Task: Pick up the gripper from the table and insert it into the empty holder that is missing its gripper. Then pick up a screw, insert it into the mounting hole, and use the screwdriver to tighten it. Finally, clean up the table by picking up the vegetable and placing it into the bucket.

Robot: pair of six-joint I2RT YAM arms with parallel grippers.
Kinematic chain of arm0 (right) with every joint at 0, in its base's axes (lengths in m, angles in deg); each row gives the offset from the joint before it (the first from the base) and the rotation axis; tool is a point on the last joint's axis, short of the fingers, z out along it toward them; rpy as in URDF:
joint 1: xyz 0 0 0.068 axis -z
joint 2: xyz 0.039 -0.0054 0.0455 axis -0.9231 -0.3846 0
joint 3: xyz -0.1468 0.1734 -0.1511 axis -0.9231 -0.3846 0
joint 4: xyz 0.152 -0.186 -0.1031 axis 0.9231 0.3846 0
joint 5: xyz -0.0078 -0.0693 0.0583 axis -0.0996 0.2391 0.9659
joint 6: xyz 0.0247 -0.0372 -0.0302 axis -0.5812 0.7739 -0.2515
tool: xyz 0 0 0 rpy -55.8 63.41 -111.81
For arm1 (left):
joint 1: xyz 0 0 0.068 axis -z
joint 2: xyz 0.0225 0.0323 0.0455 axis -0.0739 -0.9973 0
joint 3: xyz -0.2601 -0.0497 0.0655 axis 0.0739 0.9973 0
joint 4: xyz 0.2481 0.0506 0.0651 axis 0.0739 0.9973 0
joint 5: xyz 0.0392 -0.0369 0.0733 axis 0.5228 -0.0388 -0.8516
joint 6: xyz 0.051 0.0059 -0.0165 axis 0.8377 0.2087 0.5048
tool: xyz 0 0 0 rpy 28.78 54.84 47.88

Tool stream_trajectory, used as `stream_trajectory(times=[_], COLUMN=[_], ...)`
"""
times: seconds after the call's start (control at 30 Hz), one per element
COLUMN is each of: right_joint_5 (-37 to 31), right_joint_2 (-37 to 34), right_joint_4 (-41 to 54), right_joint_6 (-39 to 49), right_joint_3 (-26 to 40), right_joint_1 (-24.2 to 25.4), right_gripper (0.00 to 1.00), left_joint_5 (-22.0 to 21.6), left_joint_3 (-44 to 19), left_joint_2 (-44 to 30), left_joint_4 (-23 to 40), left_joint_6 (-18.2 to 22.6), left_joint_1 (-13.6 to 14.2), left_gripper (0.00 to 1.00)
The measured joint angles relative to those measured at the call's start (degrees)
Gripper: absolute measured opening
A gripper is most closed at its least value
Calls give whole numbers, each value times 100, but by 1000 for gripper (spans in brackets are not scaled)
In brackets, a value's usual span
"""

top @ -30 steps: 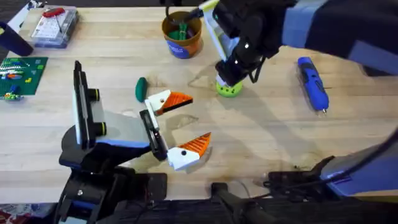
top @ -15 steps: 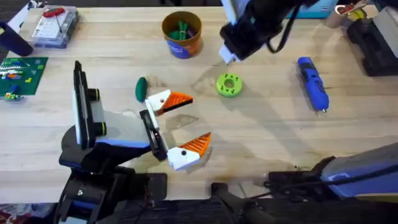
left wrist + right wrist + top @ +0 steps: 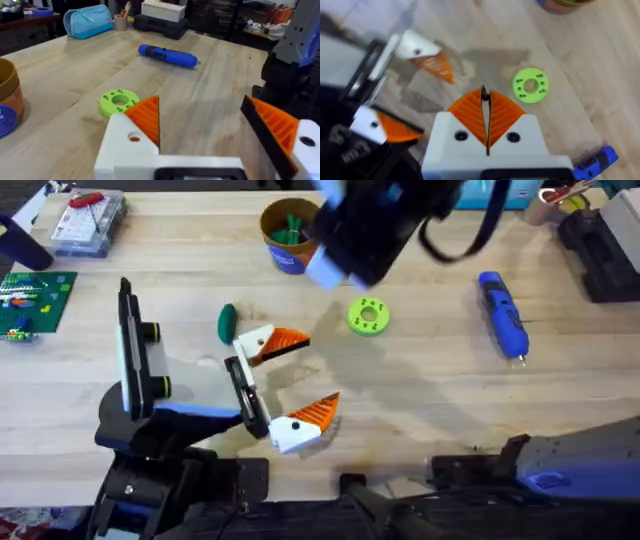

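My right gripper (image 3: pixel 486 107), pads pressed together on a screw, hangs near the bucket. My left gripper (image 3: pixel 290 385) rests spread. Descending now risks clipping it.

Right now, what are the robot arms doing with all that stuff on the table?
Only the right arm is holding anything. The right gripper is shut on a screw, lifted above the table near the bucket. The left gripper sits open on the table, with the dark green vegetable just beside it. The lime-green disc lies alone in the middle, and the blue screwdriver lies untouched off to the right.
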Motion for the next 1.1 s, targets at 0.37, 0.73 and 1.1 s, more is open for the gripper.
stream_trajectory(times=[0.37,0.73,1.1], right_joint_5=[15,13,13], right_joint_2=[0,-17,-478], right_joint_4=[-70,-208,6], right_joint_6=[605,822,926], right_joint_3=[0,79,1006], right_joint_1=[-1023,-956,-847], right_gripper=[3,3,3], left_joint_5=[-2,0,0], left_joint_3=[0,0,0], left_joint_2=[0,0,0], left_joint_4=[0,0,0], left_joint_6=[0,0,0], left_joint_1=[0,0,0], left_gripper=[990,990,990])
